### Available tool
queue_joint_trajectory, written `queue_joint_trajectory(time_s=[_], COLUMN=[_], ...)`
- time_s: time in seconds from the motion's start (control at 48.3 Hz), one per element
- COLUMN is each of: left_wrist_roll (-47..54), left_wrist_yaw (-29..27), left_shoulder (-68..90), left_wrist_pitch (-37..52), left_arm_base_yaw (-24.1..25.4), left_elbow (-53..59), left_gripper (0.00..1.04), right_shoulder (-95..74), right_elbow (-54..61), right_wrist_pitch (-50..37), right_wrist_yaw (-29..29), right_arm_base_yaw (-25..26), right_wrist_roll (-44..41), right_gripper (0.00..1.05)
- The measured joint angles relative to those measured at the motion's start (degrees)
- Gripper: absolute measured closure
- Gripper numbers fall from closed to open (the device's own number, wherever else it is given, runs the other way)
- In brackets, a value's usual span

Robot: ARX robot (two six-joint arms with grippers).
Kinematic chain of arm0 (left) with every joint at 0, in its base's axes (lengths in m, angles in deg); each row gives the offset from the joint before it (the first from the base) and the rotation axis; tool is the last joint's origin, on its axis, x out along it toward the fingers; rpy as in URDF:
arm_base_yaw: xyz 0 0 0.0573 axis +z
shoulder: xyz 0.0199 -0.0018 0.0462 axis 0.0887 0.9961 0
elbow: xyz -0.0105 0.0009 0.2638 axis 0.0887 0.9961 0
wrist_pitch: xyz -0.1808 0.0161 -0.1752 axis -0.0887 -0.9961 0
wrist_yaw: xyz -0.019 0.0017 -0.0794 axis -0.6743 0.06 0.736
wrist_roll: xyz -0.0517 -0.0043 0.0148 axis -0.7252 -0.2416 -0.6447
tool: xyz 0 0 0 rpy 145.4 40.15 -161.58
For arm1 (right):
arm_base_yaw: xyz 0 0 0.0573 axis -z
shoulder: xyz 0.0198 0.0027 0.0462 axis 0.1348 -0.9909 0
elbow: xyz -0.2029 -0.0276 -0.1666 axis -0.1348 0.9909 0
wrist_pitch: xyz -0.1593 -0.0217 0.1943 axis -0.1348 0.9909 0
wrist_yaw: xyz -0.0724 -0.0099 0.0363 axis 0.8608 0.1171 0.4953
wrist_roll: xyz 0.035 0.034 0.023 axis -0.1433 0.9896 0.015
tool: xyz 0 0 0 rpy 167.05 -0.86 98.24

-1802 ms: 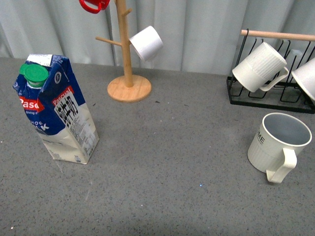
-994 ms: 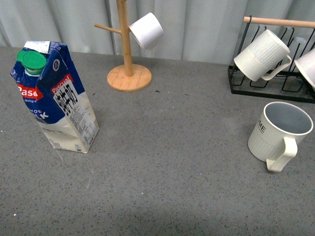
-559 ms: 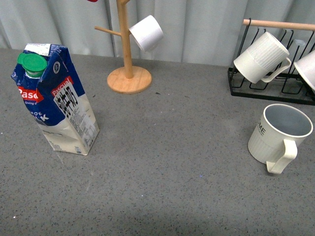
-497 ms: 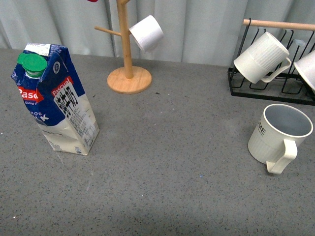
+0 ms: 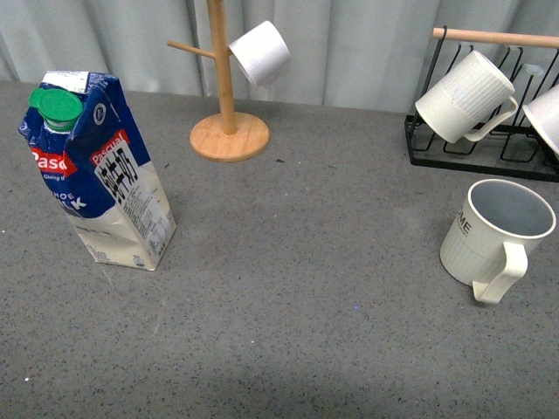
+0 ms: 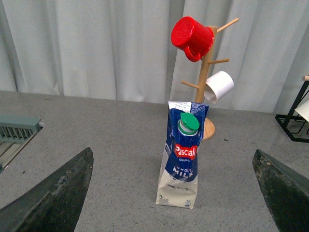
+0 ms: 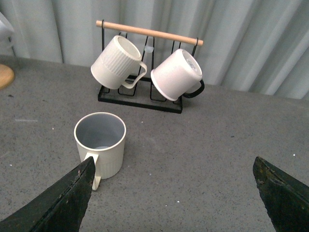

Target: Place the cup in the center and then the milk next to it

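The cup (image 5: 494,243), off-white and smooth with a grey-blue inside, stands upright at the right of the grey table with its handle toward me; it also shows in the right wrist view (image 7: 101,143). The milk (image 5: 98,173), a blue-and-white carton with a green cap, stands at the left; it also shows in the left wrist view (image 6: 183,154). My left gripper (image 6: 174,193) is open and empty, back from the carton. My right gripper (image 7: 174,193) is open and empty, the cup ahead by one finger. Neither arm shows in the front view.
A wooden mug tree (image 5: 229,122) with a white cup (image 5: 259,52) stands at the back middle; a red cup (image 6: 192,37) hangs on it. A black wire rack (image 5: 476,148) with a wooden bar holds ribbed white mugs (image 5: 461,96) at the back right.
The front view has drifted a little up and down; the carton and the cup have not moved on the table.
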Motion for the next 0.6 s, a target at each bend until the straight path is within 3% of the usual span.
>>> queue_joint_trajectory(time_s=[0.145, 0.249, 0.601], left_wrist_roll=[0.00, 0.02, 0.02], left_wrist_yaw=[0.00, 0.00, 0.00], left_shoulder=[0.00, 0.02, 0.02], left_wrist_pitch=[0.00, 0.00, 0.00], left_arm_base_yaw=[0.00, 0.00, 0.00], left_elbow=[0.00, 0.00, 0.00], left_gripper=[0.07, 0.07, 0.07], right_shoulder=[-20.68, -37.79, -68.50], right_elbow=[-5.95, -12.98, -28.33], right_wrist_pitch=[-11.34, -16.74, -13.20], right_wrist_yaw=[-6.67, -7.78, -8.52], right_arm_base_yaw=[2.47, 4.76, 6.38], right_wrist_roll=[-1.57, -0.59, 5.97], right_gripper=[0.09, 0.09, 0.09])
